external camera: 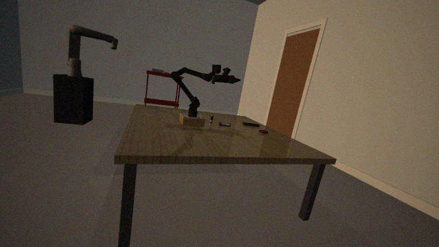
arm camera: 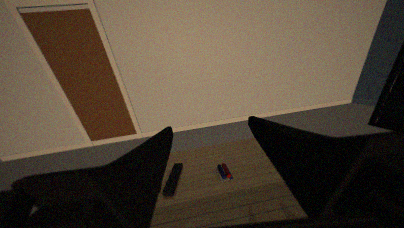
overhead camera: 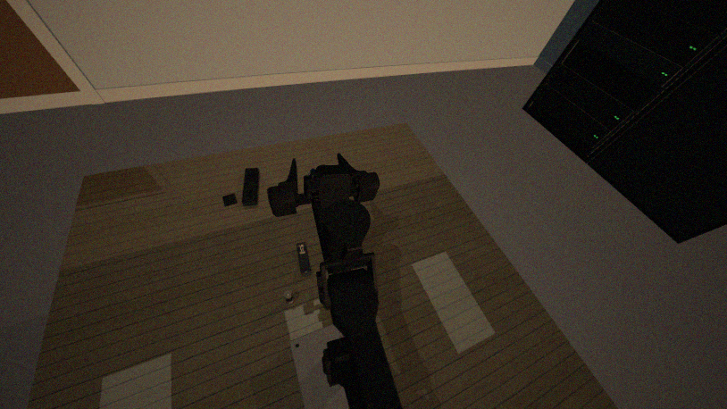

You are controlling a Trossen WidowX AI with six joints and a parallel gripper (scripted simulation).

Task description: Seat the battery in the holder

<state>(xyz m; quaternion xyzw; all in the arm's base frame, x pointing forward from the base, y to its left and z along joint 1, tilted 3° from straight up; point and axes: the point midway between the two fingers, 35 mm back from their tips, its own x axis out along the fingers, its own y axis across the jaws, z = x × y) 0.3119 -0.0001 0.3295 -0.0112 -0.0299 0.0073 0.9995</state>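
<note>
The holder (overhead camera: 304, 260) (external camera: 225, 124) is a small dark tray on the table, with a pale metallic part at its far end in the top view. A small upright piece (overhead camera: 288, 296) (external camera: 211, 119), dark with a pale part, stands between the holder and the arm's base; it looks like the battery, but is too small to be certain. My gripper (overhead camera: 316, 157) (external camera: 239, 80) (arm camera: 210, 125) is open and empty, high above the table and beyond the holder, pointing towards the wall. The wrist view does not show the holder or the upright piece.
A long black bar (overhead camera: 250, 187) (external camera: 251, 124) (arm camera: 173, 180) lies near the table's far edge. A red and blue object (external camera: 262, 131) (arm camera: 225, 171) lies beside it. A small dark square (overhead camera: 229, 199) lies left of the bar. The arm's base (external camera: 192, 119) is behind the holder.
</note>
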